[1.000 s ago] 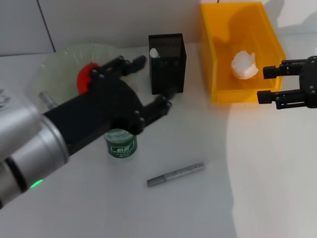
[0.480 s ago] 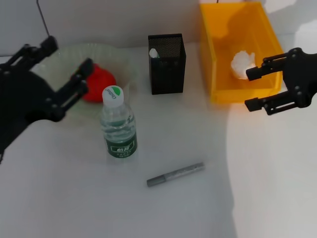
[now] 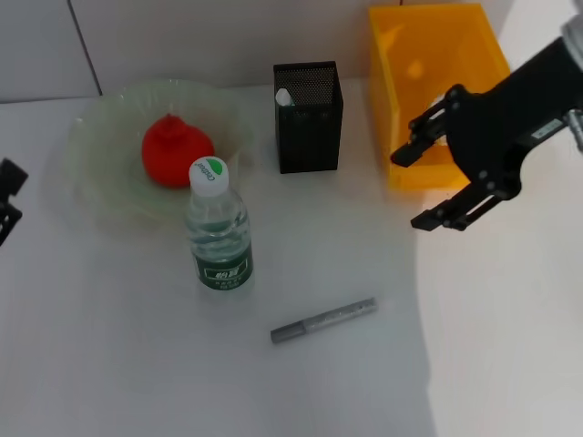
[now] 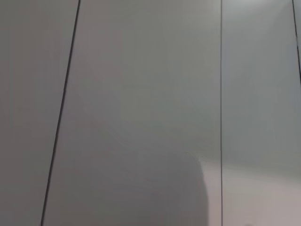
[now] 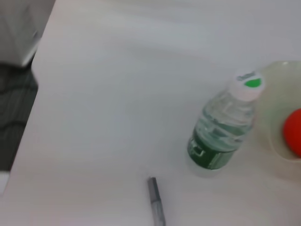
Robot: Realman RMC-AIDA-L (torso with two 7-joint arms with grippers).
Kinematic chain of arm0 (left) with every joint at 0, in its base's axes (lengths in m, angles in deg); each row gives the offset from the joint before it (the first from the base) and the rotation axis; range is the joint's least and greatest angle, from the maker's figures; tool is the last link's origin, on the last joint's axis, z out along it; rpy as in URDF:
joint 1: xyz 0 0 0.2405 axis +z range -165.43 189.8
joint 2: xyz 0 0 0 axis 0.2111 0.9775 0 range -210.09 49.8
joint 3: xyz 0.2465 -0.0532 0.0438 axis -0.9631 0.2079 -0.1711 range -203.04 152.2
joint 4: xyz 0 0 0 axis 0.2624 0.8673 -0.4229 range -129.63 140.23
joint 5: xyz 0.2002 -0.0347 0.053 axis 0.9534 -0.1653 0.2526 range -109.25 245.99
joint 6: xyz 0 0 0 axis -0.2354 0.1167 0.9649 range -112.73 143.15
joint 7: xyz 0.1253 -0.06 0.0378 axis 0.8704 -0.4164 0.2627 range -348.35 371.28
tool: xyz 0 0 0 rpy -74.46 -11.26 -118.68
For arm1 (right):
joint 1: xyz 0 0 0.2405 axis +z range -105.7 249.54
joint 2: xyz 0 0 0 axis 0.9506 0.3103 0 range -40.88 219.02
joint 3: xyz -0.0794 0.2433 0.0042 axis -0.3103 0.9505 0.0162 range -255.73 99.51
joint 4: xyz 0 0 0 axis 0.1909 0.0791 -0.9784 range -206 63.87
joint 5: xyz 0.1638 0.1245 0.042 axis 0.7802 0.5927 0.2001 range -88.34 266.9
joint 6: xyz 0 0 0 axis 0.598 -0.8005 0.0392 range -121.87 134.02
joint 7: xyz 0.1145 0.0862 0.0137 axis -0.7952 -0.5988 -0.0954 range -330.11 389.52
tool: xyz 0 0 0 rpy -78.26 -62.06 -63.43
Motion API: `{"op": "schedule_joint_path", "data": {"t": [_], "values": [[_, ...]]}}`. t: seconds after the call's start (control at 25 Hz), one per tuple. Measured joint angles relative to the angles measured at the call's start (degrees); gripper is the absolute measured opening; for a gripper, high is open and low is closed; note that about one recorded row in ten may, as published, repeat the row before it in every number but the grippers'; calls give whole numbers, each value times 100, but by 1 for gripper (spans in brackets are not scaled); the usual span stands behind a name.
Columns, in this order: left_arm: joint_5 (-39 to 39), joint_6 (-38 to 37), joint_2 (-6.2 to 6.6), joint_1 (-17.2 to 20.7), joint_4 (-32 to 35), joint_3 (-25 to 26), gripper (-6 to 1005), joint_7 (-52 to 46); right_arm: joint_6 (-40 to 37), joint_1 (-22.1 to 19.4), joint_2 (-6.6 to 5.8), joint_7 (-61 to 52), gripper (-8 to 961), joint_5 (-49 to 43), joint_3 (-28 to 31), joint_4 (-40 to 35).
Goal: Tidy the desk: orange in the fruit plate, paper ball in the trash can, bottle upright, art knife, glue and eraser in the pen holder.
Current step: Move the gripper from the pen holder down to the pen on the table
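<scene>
A desk scene seen from above, with the robot's right black gripper (image 3: 437,187) hanging wide open and empty in front of the bright yellow-orange rectangular plastic bin (image 3: 397,137).

The round orange-red fruit (image 3: 175,151) sits in the pale green translucent bowl with a ruffled rim (image 3: 96,137). The small clear plastic water bottle with a green label and white cap (image 3: 218,228) stands upright just in front of the bowl. The square black metal-mesh cup (image 3: 309,118) stands between bowl and bin, something white showing at its top corner. A slim grey metal art knife (image 3: 324,320) lies flat on the white desk (image 3: 137,364), apart from the bottle. Only a sliver of the left gripper (image 3: 7,196) shows at the desk's left edge; whether it is open cannot be told.
</scene>
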Motion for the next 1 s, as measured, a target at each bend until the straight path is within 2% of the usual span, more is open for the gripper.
{"op": "schedule_joint_path", "data": {"t": [0.16,0.24,0.28,0.48,0.72,1.0], "values": [[6,6,1,-95,-378,21,693,146,10,250,219,99,736,-536,-508,-246],[12,18,1,-99,-392,19,693,147,-1,316,366,250,736,-756,-616,-364],[40,114,4,-103,-408,-4,693,169,-36,354,503,422,736,-912,-691,-424],[58,453,-2,-110,-426,-63,693,365,-25,371,624,557,724,-1086,-1032,-411],[26,539,-15,-140,-569,-77,694,378,135,307,690,678,723,-1150,-1678,-323],[4,583,-28,-149,-588,-221,694,358,854,466,699,797,723,-1153,-2252,748]]}}
